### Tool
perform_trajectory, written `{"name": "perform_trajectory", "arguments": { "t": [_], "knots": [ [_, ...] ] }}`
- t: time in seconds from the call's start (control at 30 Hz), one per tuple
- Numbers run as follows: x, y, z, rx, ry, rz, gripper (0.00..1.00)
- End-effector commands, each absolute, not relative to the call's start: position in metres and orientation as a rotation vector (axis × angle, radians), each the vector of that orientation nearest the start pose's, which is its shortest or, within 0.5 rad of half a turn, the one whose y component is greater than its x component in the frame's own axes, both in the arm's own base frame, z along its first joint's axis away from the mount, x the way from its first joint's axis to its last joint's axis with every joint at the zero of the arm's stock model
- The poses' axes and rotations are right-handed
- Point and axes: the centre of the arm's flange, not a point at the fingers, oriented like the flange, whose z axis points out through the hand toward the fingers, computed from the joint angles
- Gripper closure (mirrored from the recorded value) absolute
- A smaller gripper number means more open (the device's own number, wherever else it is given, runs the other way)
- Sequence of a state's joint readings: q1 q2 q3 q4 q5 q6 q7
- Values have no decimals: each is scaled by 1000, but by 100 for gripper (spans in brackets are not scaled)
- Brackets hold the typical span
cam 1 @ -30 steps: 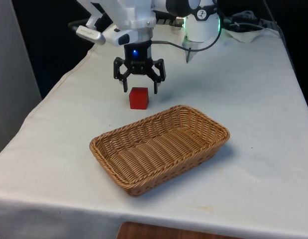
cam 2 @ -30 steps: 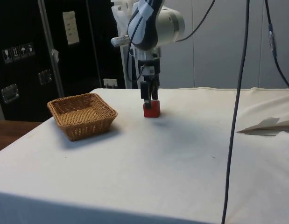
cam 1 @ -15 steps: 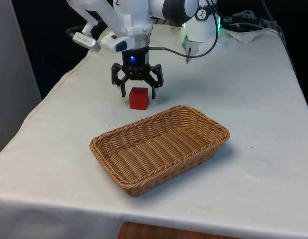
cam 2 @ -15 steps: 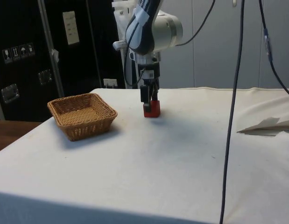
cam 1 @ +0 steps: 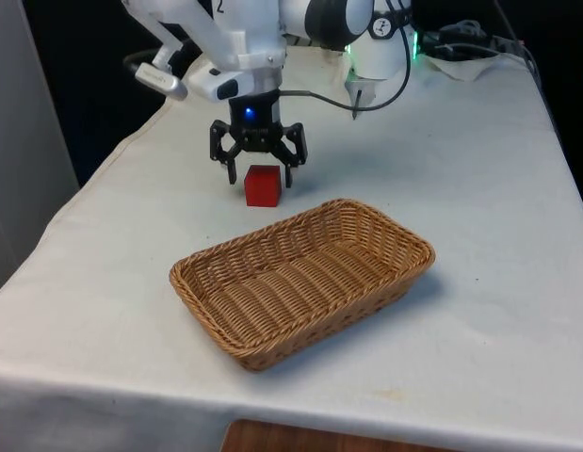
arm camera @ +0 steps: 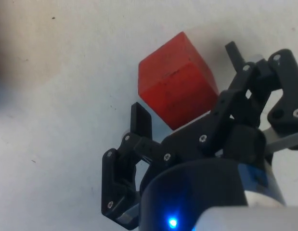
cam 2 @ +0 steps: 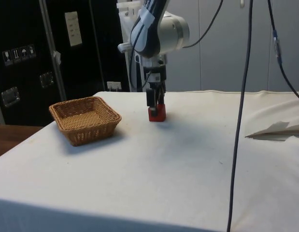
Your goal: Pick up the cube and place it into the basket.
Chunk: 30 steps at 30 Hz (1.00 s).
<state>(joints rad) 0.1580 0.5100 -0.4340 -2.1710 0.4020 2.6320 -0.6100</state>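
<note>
- The gripper [cam 1: 259, 173] has come down a little more over the last second, and now it sits low, right at the red cube [cam 1: 263, 185].
- Its two black fingers [arm camera: 140, 126] are spread wide apart, one on each side of the cube [arm camera: 178, 87]. They are not squeezing it yet.
- In the wrist view the cube sits between the fingers, a bit turned, but its flat sides still face the fingers.
- The cube has not moved. It rests on the white cloth [cam 1: 479, 169], just behind the basket [cam 1: 302, 281] as the front view shows it, near the basket's far rim but not touching it.
- In the side view the gripper [cam 2: 154, 102] hangs right on top of the cube [cam 2: 157, 113], and the basket [cam 2: 84, 119] is off to one side of the cube, with bare cloth between them.
- The basket has nothing in it.
- What this means: the reaching part looks almost done. I think the next step is to go down a tiny bit more, or just close the fingers on the cube.
- Because the cube is turned, it might twist or slip when the fingers close.
- After that the cube needs a lift and a short trip over the basket's rim.
</note>
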Motion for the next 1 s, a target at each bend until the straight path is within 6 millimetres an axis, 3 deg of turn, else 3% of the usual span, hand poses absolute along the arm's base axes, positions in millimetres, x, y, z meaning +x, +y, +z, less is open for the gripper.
{"name": "perform_trajectory", "arguments": {
  "t": [0.0,0.2,0.27,0.3,0.4,0.43,0.5,0.77,0.97],
  "knots": [
    [536,-166,174,-3152,-50,-44,0],
    [536,-166,176,-3158,-51,-53,4],
    [536,-165,176,-3159,-52,-55,21],
    [536,-166,177,-3160,-51,-58,48],
    [536,-166,175,-3163,-50,-37,81],
    [536,-166,177,-3161,-52,-62,81],
    [536,-166,177,-3161,-51,-64,100],
    [535,-166,178,-3163,-49,-66,100],
    [541,-167,197,-3158,-41,-74,100]
  ]
}}
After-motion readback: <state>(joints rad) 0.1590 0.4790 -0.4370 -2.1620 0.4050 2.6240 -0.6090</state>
